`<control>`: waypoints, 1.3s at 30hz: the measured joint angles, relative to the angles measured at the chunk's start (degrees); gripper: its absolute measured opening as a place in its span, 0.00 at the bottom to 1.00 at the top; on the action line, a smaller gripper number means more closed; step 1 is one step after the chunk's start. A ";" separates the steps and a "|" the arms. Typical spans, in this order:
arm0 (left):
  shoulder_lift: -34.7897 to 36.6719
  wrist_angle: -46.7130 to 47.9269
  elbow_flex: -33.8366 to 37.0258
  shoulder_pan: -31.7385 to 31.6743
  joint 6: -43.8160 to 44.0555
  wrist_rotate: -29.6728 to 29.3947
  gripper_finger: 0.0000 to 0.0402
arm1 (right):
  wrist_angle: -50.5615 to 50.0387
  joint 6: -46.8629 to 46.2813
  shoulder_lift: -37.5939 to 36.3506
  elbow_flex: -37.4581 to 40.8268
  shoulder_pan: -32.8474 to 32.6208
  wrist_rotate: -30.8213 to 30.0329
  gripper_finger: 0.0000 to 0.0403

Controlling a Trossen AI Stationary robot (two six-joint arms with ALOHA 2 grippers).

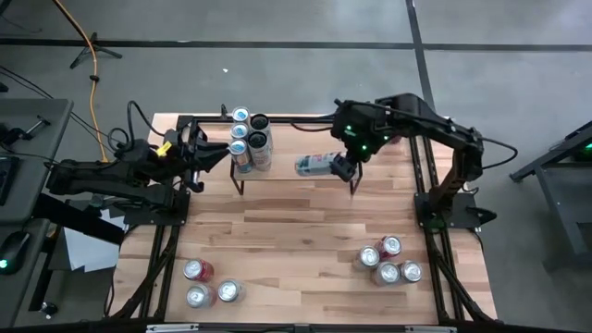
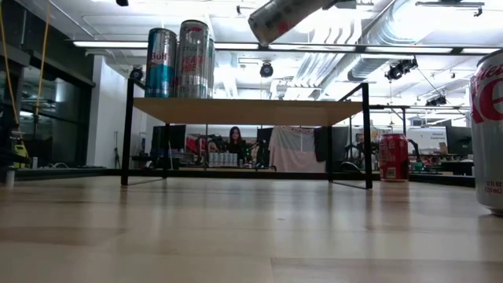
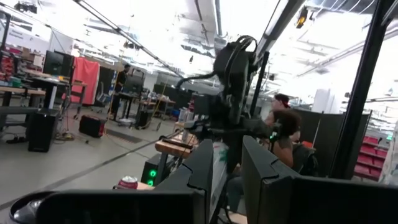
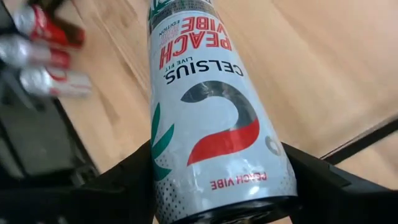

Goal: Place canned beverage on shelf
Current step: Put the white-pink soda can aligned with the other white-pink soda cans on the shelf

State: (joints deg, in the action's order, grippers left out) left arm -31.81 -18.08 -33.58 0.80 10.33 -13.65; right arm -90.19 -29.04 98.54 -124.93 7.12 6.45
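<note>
Holding the Celsius can (image 4: 208, 118) tipped sideways in your right claw (image 1: 340, 166), clenched round its body above the shelf (image 1: 287, 159) so it clears the top, you've parked the shut left claw (image 1: 211, 159) at nine o'clock beside the stood cans (image 1: 250, 139).
</note>
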 joint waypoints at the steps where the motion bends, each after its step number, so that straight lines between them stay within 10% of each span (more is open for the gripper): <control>1: -0.01 -0.02 -0.08 0.00 0.01 0.00 0.07 | 0.02 2.80 0.00 0.13 0.34 0.09 0.62; 8: -7.69 8.94 -9.60 -0.01 2.11 -1.61 0.15 | 0.13 18.63 -0.02 0.14 1.34 -0.04 0.62; 16: -28.17 42.66 -34.77 -0.10 0.39 0.48 0.50 | 0.17 26.43 -0.02 0.14 1.92 -0.52 0.62; 25: -44.20 52.19 -54.20 -1.51 -5.93 4.61 0.82 | 0.17 25.24 -0.02 0.14 1.75 -0.47 0.62; 39: -58.33 56.70 -59.21 -5.06 -6.07 11.23 0.88 | 1.79 25.87 0.04 0.18 -0.58 -0.48 0.62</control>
State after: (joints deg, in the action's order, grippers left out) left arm -90.14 38.62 -92.79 -4.26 4.26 -2.42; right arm -88.40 -3.17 98.59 -124.75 6.54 5.97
